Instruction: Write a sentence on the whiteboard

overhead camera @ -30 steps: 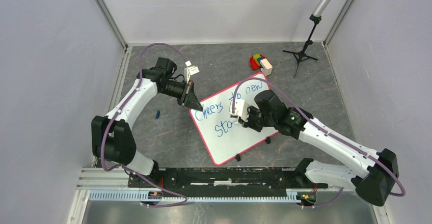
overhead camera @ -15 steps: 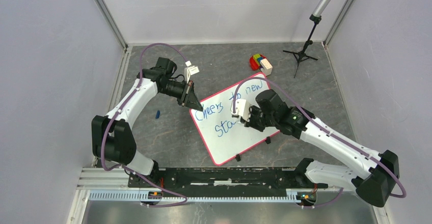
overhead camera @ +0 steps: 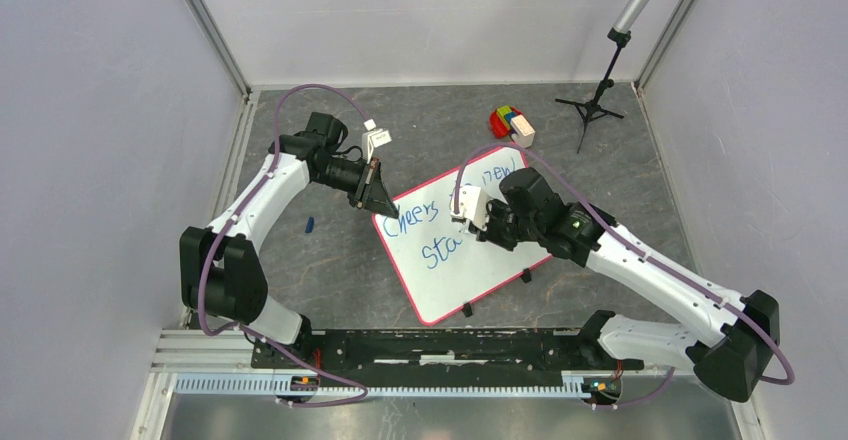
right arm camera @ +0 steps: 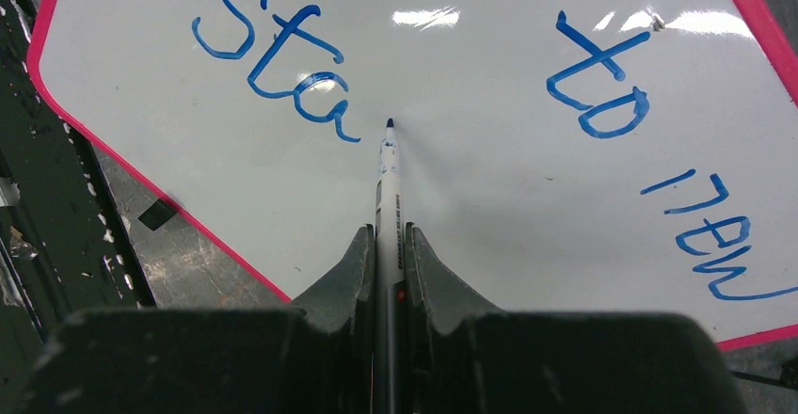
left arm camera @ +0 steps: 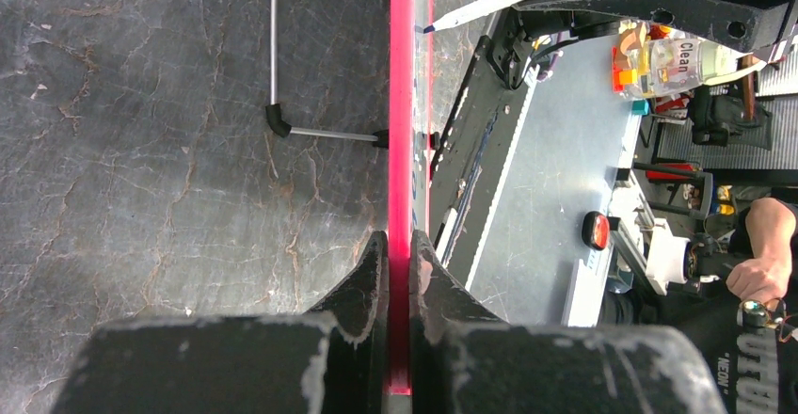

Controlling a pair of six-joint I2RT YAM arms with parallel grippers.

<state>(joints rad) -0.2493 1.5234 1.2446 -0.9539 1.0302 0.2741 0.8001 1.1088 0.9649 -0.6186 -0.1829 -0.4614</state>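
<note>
The whiteboard (overhead camera: pixel 455 260) lies tilted on the dark table, white with a pink-red rim. Blue lettering (overhead camera: pixel 423 213) reads "Cheers to new" on the upper line and "Sta" (right arm camera: pixel 278 52) below. My left gripper (overhead camera: pixel 379 198) is shut on the board's upper left rim (left arm camera: pixel 402 151), seen edge-on in the left wrist view. My right gripper (overhead camera: pixel 487 231) is shut on a blue marker (right arm camera: pixel 387 188). The marker tip sits just right of the "a" of "Sta", at or just above the board surface.
A small blue cap (overhead camera: pixel 310 225) lies on the table left of the board. A stack of coloured blocks (overhead camera: pixel 511 123) sits behind the board. A black tripod stand (overhead camera: pixel 596 100) stands at the back right. Small black clips (overhead camera: pixel 526 276) line the board's near right edge.
My right gripper has shifted slightly up and left over the board with the marker. The left arm and the board have not moved.
</note>
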